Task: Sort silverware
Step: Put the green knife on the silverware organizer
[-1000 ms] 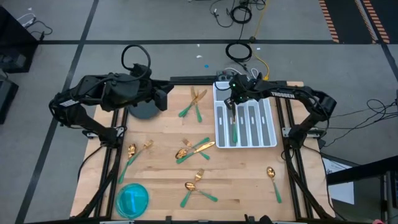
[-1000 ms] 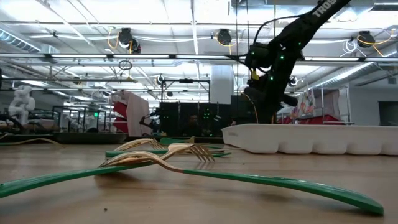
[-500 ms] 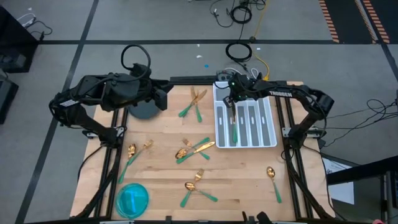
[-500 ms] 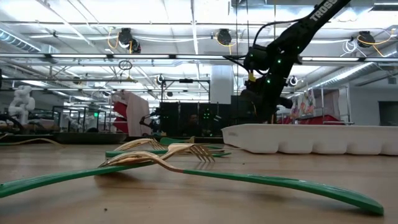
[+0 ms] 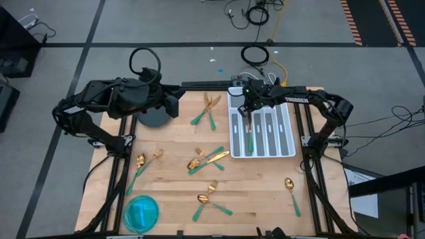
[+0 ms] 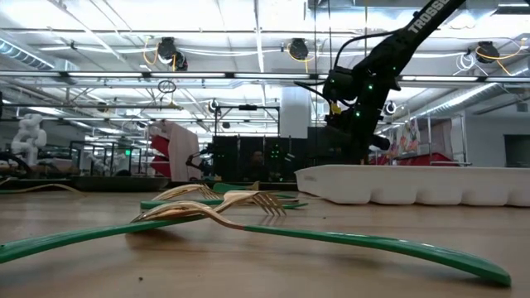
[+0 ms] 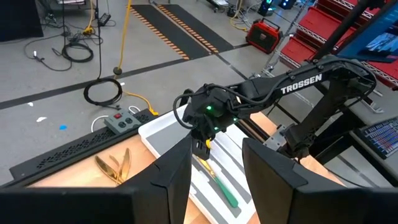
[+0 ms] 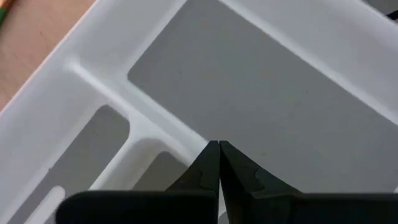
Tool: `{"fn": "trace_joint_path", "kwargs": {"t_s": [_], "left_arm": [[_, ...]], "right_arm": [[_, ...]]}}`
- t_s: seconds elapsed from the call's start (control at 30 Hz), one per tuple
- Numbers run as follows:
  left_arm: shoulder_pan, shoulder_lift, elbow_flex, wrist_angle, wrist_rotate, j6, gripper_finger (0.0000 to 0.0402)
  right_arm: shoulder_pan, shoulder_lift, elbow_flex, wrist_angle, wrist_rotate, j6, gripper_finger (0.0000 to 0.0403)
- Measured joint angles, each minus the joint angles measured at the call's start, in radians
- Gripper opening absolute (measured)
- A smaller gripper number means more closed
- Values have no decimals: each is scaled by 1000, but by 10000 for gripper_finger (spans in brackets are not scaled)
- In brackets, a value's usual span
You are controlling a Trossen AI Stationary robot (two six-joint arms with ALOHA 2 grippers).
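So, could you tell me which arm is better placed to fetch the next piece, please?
Probably the left: its open hand waits near the gold-headed, green-handled pair, while the right hand is shut above the white compartmented tray.

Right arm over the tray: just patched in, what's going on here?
The right gripper hangs over the far end of the white tray, fingers shut and holding nothing. One green-handled piece already lies in a slot just below it. The left gripper waits, fingers parted, at the table's far left by a dark round plate. The rest of the silverware lies scattered on the wooden table, unsorted.
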Motion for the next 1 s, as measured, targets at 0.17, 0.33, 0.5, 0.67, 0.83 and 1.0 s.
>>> {"fn": "trace_joint_path", "kwargs": {"t_s": [0.17, 0.33, 0.5, 0.67, 0.83, 1.0], "left_arm": [[0, 0, 0, 0, 0, 0, 148], [0, 0, 0, 0, 0, 0, 148], [0, 0, 0, 0, 0, 0, 148], [0, 0, 0, 0, 0, 0, 148], [0, 0, 0, 0, 0, 0, 148], [0, 0, 0, 0, 0, 1, 148]], "right_arm": [[12, 0, 0, -8, 7, -9, 0], [19, 0, 0, -3, 12, -24, 0], [20, 0, 0, 29, -2, -33, 0], [20, 0, 6, 56, 6, -43, 0], [22, 0, 42, 54, 28, -59, 0], [22, 0, 52, 47, 28, -60, 0]]}}
